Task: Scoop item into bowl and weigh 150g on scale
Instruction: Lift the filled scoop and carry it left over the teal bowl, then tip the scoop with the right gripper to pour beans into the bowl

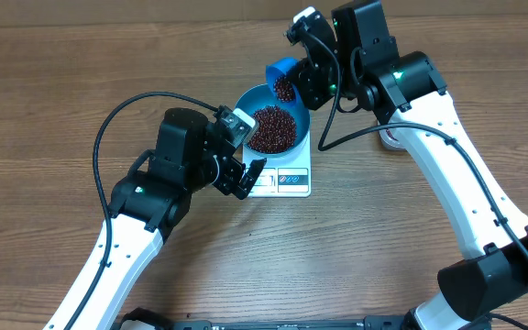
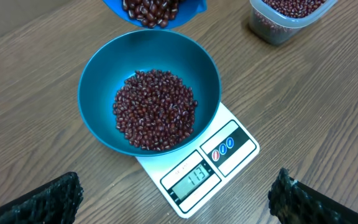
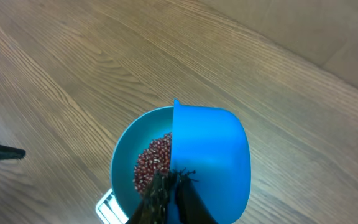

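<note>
The teal-blue bowl (image 1: 249,97) (image 2: 98,81) stands on the white scale (image 1: 287,181) (image 2: 229,146), with a heap of dark red-brown beans (image 1: 271,128) (image 2: 155,111) inside it. The scale's display shows 113. My right gripper (image 1: 306,77) (image 3: 174,190) is shut on the handle of a small blue scoop (image 1: 280,73) (image 3: 211,152). The scoop is tilted over the bowl's far rim with beans (image 2: 151,9) in it. My left gripper (image 1: 243,174) (image 2: 178,190) hovers open by the scale's front left corner, holding nothing.
A clear plastic tub (image 2: 288,17) with more beans stands on the wooden table to the right of the bowl. The right arm (image 1: 438,137) reaches over that side. A black cable (image 1: 108,137) loops at the left.
</note>
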{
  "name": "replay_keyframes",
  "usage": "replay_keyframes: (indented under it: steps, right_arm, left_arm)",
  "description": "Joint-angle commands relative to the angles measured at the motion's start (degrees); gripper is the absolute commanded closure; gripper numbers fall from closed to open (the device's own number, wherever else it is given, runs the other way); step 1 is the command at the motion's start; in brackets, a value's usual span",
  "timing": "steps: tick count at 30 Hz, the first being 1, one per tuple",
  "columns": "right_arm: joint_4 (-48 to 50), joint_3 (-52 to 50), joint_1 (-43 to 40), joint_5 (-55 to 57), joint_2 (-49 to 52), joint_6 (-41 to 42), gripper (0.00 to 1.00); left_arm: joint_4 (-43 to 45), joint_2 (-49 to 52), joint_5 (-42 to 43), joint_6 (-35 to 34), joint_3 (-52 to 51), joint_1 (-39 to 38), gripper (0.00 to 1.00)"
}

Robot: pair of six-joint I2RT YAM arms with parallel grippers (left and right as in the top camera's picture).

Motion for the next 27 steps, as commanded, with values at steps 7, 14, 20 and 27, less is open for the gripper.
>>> replay_keyframes:
  steps: [7, 14, 20, 27]
  right_arm:
    - [0.3, 1.8, 1.2, 0.6, -1.3, -11.2, 0.96]
    - [0.9, 1.8, 1.2, 0.1, -1.3, -17.7, 0.96]
    - [1.0, 1.8, 1.2, -2.4, -1.3, -21.3, 0.96]
    - [1.0, 1.8, 1.2, -3.5, -1.3, -22.4, 0.96]
  left_arm:
    - [1.0, 0.2, 0.3, -0.4, 1.4, 0.0, 0.01]
    - [1.4, 0.2, 0.3, -0.4, 1.4, 0.0, 0.00]
    - [1.4, 0.2, 0.3, -0.4, 1.4, 0.0, 0.01]
    - [1.4, 0.2, 0.3, -0.4, 1.4, 0.0, 0.00]
